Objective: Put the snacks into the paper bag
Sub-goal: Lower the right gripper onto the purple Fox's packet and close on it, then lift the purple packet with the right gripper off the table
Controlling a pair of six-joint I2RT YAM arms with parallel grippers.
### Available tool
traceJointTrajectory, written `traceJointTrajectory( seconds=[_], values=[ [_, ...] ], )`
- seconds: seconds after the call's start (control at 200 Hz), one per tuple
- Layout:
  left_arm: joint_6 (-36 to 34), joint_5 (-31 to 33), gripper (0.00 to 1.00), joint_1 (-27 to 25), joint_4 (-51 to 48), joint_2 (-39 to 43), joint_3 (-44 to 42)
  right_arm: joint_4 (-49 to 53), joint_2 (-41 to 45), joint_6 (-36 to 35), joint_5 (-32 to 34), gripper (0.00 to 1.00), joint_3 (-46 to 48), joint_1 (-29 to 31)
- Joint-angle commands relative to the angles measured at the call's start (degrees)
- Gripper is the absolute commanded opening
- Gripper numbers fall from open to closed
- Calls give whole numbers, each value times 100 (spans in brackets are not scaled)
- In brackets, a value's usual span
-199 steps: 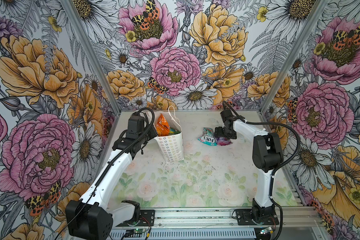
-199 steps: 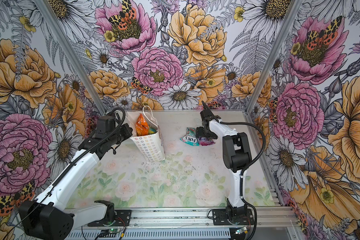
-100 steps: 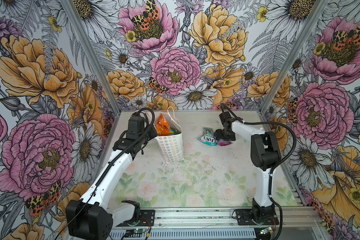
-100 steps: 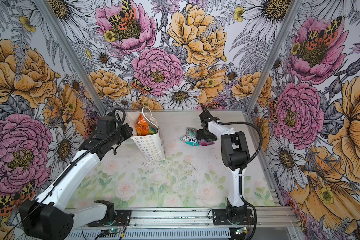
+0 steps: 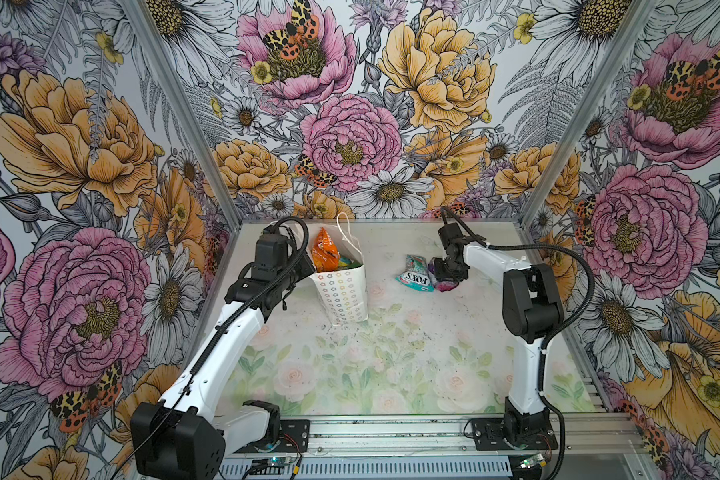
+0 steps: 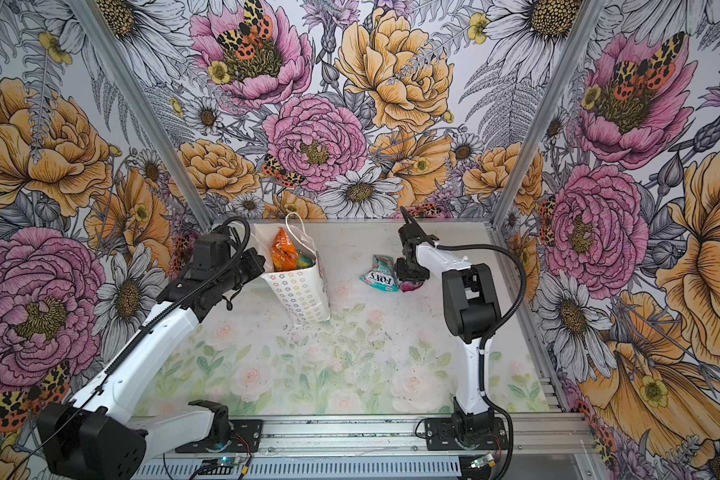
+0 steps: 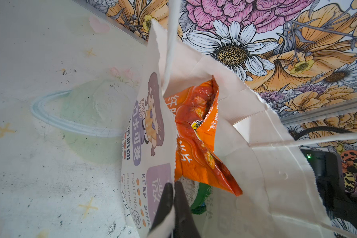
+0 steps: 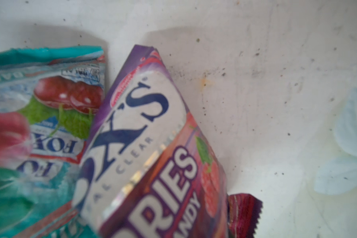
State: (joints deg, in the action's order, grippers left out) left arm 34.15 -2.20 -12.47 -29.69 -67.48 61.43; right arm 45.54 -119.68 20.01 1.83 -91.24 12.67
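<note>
left gripper [image 7: 174,185] was pinched fully shut on the left side wall of the paper bag [image 5: 341,291] near the rim, holding the mouth open. The bag stood upright at roughly 11 o'clock on the table [image 5: 391,353]. right gripper [image 5: 447,272] sat down on the purple packet [image 8: 153,144] at about 1 o'clock. Its fingers didn't show in the wrist view and were hidden from above, but it was partway closed and still closing; I couldn't yet tell whether it had a grip.

Risks, my read:
- teal packet [image 5: 414,274] lay touching the purple one at its 9 o'clock. A close there could catch both, or drag the teal one and drop it short of the bag.
- Crinkly film: a pinch on a corner alone would likely slip on the lift.
- orange packet [image 7: 196,144] stuck up out of the bag mouth and blocked much of it. A drop could land on it and slide off outside.
- The left hold was on one thin paper wall, so a knock from the right gripper could tear or tip the bag.

Counts: 1 bag, 2 grippers. On the table: 2 packets (teal, purple). In the bag: 1 orange, 1 green packet [image 7: 202,195] under it, and more could be hidden. A dark red crimped edge [image 8: 243,214] showed beside the purple packet; couldn't tell if it was a separate packet.
</note>
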Motion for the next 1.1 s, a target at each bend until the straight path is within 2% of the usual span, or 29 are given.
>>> traceJointTrajectory(
  seconds=[0.0,0.27,0.71,0.916,1.096],
  values=[
    [30,-29,0,52,120,129,-101,87,304,51,-120,33,97,-45],
    [39,-44,0,89,120,192,-131,96,871,109,-299,21,108,-54],
    [66,-88,0,98,153,169,-140,97,2243,267,-1145,16,-420,-19],
    [83,-106,0,95,189,160,-140,70,2776,215,-1253,14,-911,232],
    [91,-123,0,95,196,165,-140,-120,3162,68,-1221,14,-1273,762]
  ],
)
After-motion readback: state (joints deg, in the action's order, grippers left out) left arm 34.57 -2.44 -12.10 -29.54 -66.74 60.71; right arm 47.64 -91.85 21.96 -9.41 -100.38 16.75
